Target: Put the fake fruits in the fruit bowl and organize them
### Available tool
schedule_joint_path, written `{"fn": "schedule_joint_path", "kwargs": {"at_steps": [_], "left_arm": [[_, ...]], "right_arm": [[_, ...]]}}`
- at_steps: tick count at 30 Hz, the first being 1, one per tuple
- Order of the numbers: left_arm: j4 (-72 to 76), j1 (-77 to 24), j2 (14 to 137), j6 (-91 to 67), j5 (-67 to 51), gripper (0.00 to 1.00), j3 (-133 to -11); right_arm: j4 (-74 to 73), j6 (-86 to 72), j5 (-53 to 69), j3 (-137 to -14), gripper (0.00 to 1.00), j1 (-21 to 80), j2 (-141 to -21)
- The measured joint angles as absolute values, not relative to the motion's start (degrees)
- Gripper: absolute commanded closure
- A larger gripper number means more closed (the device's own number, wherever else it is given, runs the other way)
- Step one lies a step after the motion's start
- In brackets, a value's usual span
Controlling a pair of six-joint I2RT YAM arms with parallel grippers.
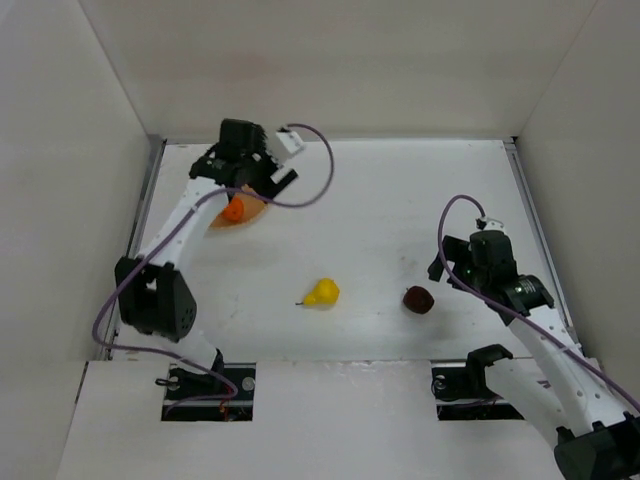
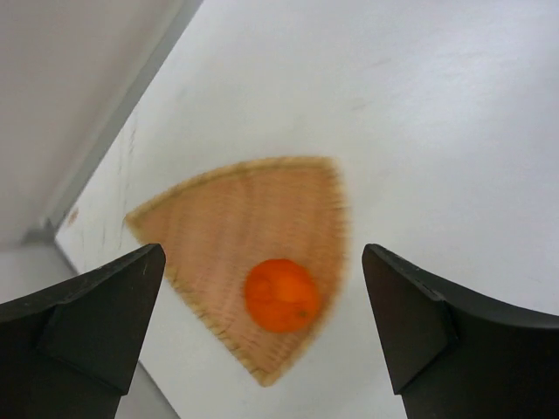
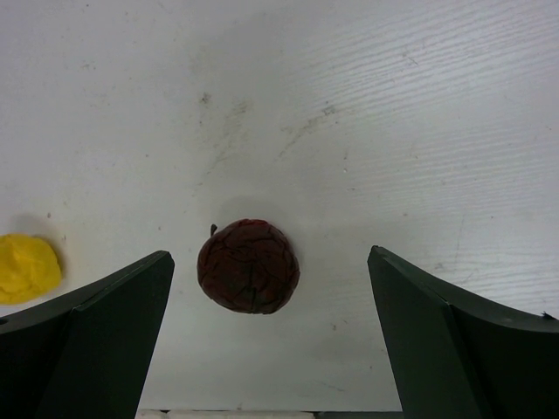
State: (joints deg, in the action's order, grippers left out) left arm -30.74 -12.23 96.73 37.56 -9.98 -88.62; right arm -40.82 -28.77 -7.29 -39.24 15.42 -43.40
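The tan fan-shaped fruit bowl lies at the table's far left, partly under my left arm in the top view. The round orange rests inside it near its curved rim. My left gripper hangs above the bowl, open and holding nothing. The yellow pear lies on its side mid-table and shows at the left edge of the right wrist view. The dark red-brown apple sits on the table. My right gripper stands open above the apple, which lies below and beyond its fingers.
White walls close the table in at the left, back and right. A metal rail runs along the left edge close to the bowl. Both arm bases sit at the near edge. Purple cables loop off each wrist.
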Motion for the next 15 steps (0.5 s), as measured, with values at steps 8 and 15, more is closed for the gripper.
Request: {"fn": "schedule_joint_path", "kwargs": {"at_steps": [8, 15], "left_arm": [[-45.76, -40.49, 83.4, 44.12, -20.43, 0.0, -70.28], [-40.51, -44.03, 88.07, 37.32, -17.69, 0.0, -60.42]], "right_arm": [[-38.46, -29.54, -5.37, -38.06, 0.0, 20.05, -46.35], [-37.65, -32.82, -5.58, -36.16, 0.0, 20.34, -44.99]]}}
